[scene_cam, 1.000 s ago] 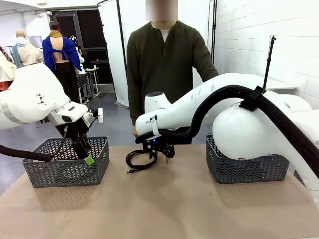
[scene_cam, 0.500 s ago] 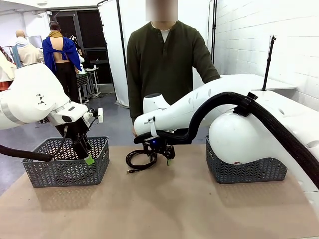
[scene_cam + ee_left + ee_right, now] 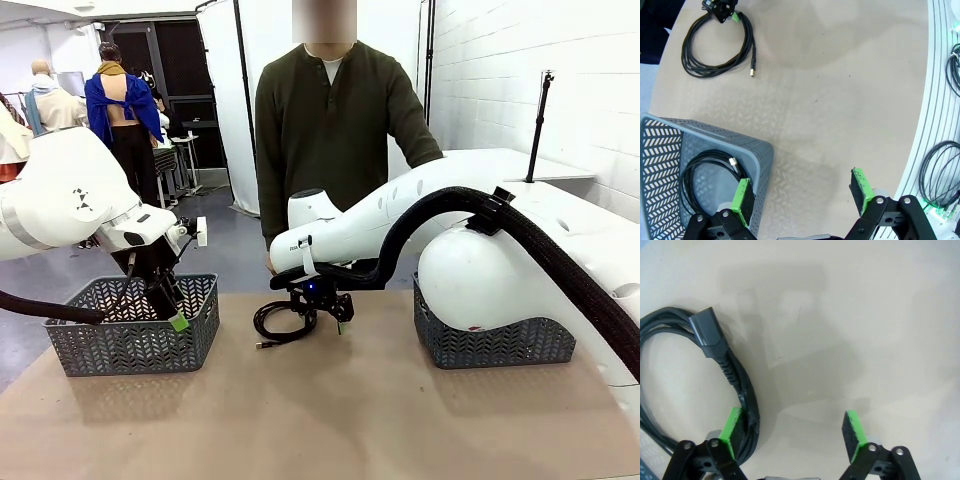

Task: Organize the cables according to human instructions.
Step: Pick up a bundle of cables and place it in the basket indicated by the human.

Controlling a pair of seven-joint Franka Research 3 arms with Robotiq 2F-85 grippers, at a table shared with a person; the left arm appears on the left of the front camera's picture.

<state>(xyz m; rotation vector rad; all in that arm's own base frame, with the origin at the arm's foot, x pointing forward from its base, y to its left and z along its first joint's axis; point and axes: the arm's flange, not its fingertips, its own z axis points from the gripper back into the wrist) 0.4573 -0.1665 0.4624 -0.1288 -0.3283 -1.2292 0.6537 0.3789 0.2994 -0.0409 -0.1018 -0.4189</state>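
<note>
The coil [image 3: 670,385], left of frame on the counter [image 3: 850,315], looks light and floppy; grasp its bundled strands. Right tool [image 3: 792,432] gapes, straddling nothing; left tool [image 3: 802,192] released.

We've got a white-painted brick wall [image 3: 520,70] on the right, white fabric screen panels [image 3: 275,40] far back, grey floor [image 3: 225,245], dark doorway [image 3: 185,60] far left.

We count two grey baskets, left [image 3: 135,325] and right [image 3: 495,340]; two coiled cables, one on the table [image 3: 717,47], one inside the left basket [image 3: 705,175]; two grippers, left [image 3: 802,197] and right [image 3: 792,432]; one person [image 3: 335,130] opposite.
</note>
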